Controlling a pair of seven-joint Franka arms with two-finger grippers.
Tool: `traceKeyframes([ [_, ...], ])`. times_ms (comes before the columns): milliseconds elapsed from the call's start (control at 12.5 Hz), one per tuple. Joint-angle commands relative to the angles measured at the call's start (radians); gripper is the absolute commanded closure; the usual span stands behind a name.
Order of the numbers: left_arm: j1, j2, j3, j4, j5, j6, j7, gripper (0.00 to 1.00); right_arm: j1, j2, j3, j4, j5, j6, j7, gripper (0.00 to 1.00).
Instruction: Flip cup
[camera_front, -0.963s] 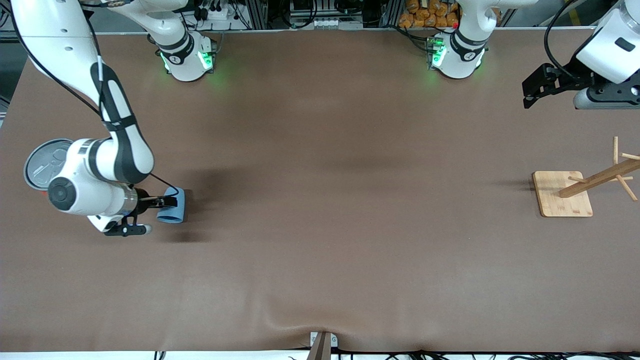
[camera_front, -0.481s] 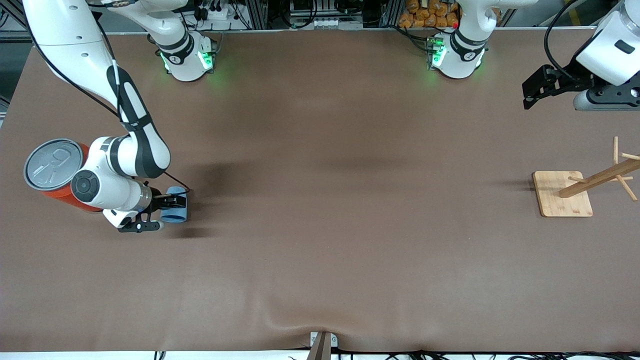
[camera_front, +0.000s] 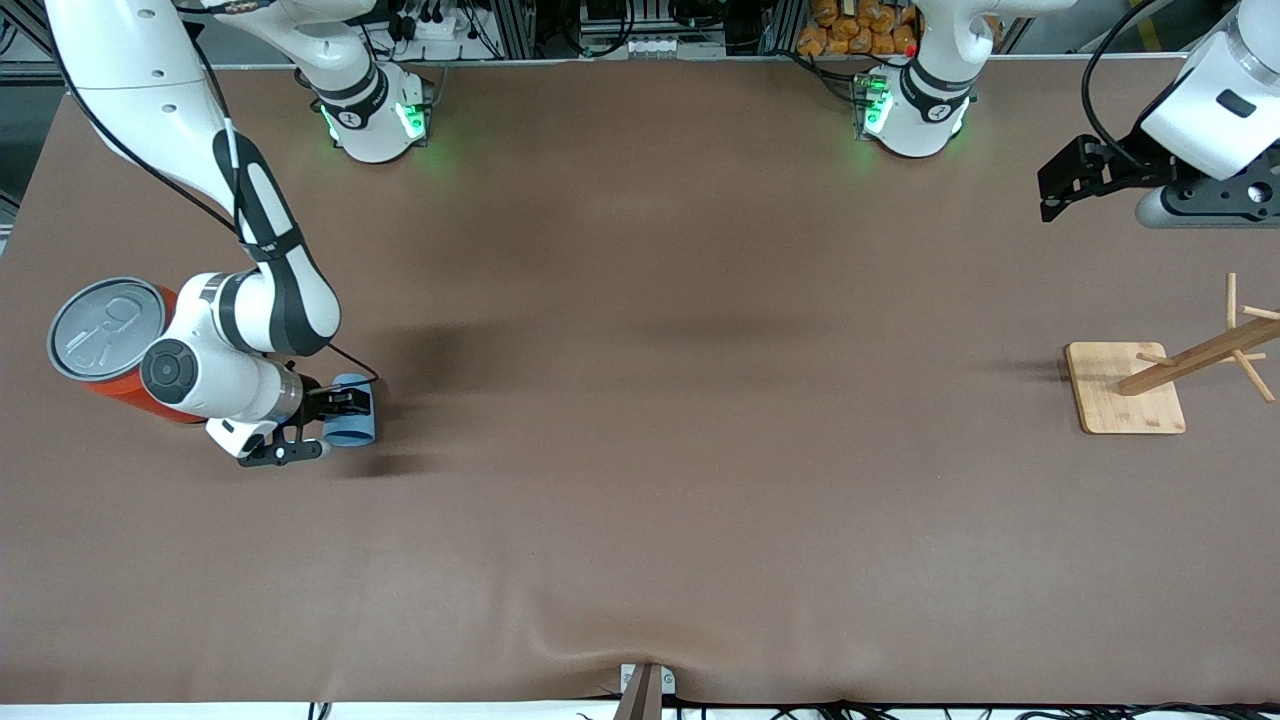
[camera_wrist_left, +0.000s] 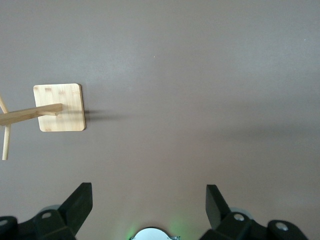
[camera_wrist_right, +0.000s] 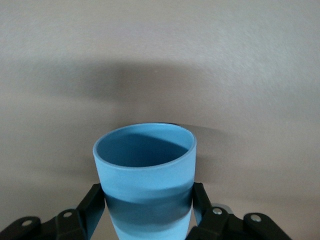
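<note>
The light blue cup (camera_front: 352, 425) is at the right arm's end of the table, beside the orange can. My right gripper (camera_front: 348, 404) is shut on it, one finger on each side of the cup. In the right wrist view the cup (camera_wrist_right: 145, 167) fills the middle, its darker blue inside showing, between the fingers of my right gripper (camera_wrist_right: 147, 205). I cannot tell whether the cup touches the table. My left gripper (camera_front: 1052, 192) is open and empty, up in the air over the left arm's end of the table; it also shows in the left wrist view (camera_wrist_left: 147, 197).
A large orange-red can (camera_front: 108, 336) with a grey pull-tab lid stands close to the right arm's wrist. A wooden rack (camera_front: 1125, 388) with pegs on a square base stands at the left arm's end; it also shows in the left wrist view (camera_wrist_left: 57, 107).
The right arm moved off the can, which now shows more, and closed its gripper on the cup. In the last half second little moved. The left gripper shifted slightly.
</note>
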Motion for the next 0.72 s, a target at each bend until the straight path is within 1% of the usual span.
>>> traceKeyframes([
  [0, -0.004, 0.004, -0.002, 0.011, -0.017, -0.007, -0.006, 0.0, 0.016, -0.004, 0.006, 0.034, 0.011, 0.005, -0.114, 0.73],
  [160, -0.001, 0.002, -0.002, 0.012, -0.024, -0.007, -0.006, 0.0, 0.018, -0.004, 0.044, 0.076, 0.011, 0.005, -0.174, 0.73],
  [241, 0.002, 0.001, -0.002, 0.012, -0.022, -0.009, -0.005, 0.0, 0.019, -0.004, 0.076, 0.102, 0.011, 0.005, -0.194, 0.73],
  [321, 0.004, 0.001, -0.001, 0.014, -0.019, -0.009, 0.003, 0.0, 0.019, -0.004, 0.122, 0.131, 0.009, 0.005, -0.199, 0.73],
  [481, 0.01, -0.002, -0.001, 0.011, -0.021, -0.009, 0.003, 0.0, 0.039, 0.002, 0.199, 0.198, -0.002, 0.005, -0.197, 0.78],
  [562, 0.013, -0.005, -0.001, 0.009, -0.021, -0.012, 0.001, 0.0, 0.07, 0.007, 0.213, 0.232, -0.037, 0.005, -0.199, 0.78],
  [642, 0.013, -0.007, -0.001, 0.009, -0.021, -0.012, 0.0, 0.0, 0.114, 0.022, 0.215, 0.263, -0.101, 0.007, -0.199, 0.78],
])
